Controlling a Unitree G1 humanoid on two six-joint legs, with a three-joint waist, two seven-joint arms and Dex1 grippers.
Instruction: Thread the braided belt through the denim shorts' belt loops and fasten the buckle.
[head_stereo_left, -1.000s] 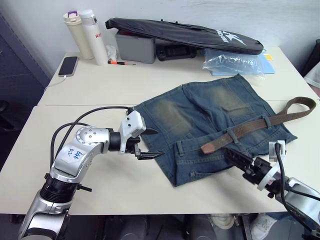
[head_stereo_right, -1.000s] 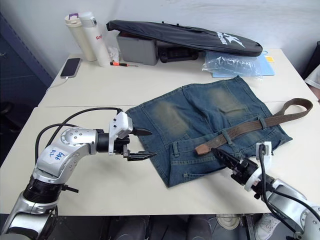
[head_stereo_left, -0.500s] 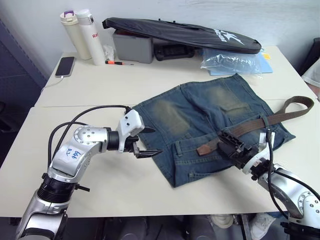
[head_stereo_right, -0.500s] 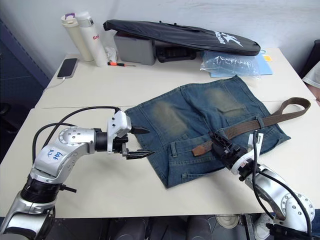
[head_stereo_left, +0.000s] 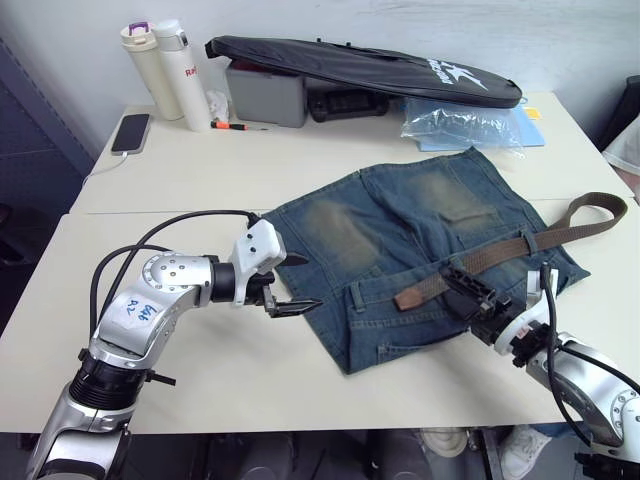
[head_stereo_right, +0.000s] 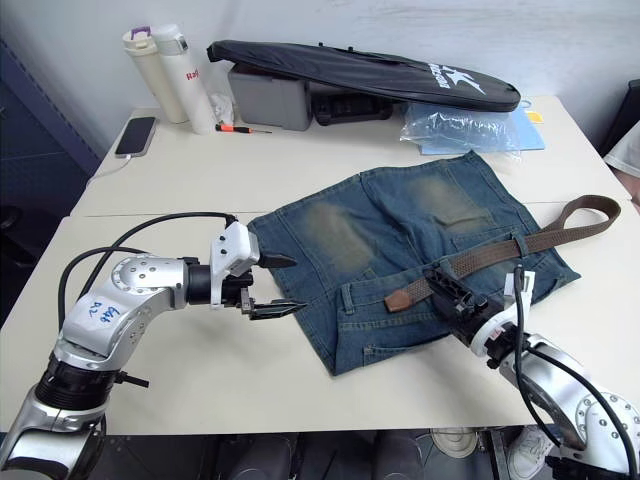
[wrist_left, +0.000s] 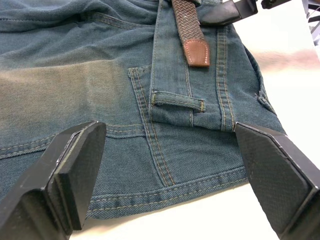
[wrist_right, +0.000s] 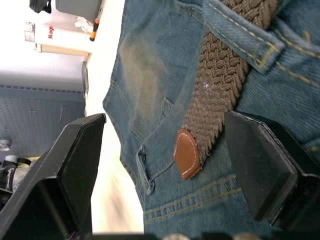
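Your denim shorts (head_stereo_left: 420, 245) lie flat on the counter (head_stereo_left: 200, 180), the braided belt (head_stereo_left: 480, 258) running along their waistband, its leather tip (wrist_left: 195, 52) short of an empty belt loop (wrist_left: 177, 99). Both claws are released: left claw (head_stereo_left: 296, 285) at the shorts' edge, right claw (head_stereo_left: 462, 285) beside the tip.

1. denim shorts (head_stereo_left: 400, 240), middle of the frame: faded blue, two paler tan-ish worn patches, yellowish stitching on the seams.
2. braided belt (head_stereo_left: 500, 252), right of centre: dark brown woven plait, with a smooth reddish-brown leather tip (wrist_left: 195, 52) stitched in white.
3. long bag (head_stereo_left: 365, 68) along the top: black with white lettering.
4. two flasks (head_stereo_left: 165, 68), upper left: cream and white, one with a purple cap.
5. table (head_stereo_left: 200, 170): plain cream.
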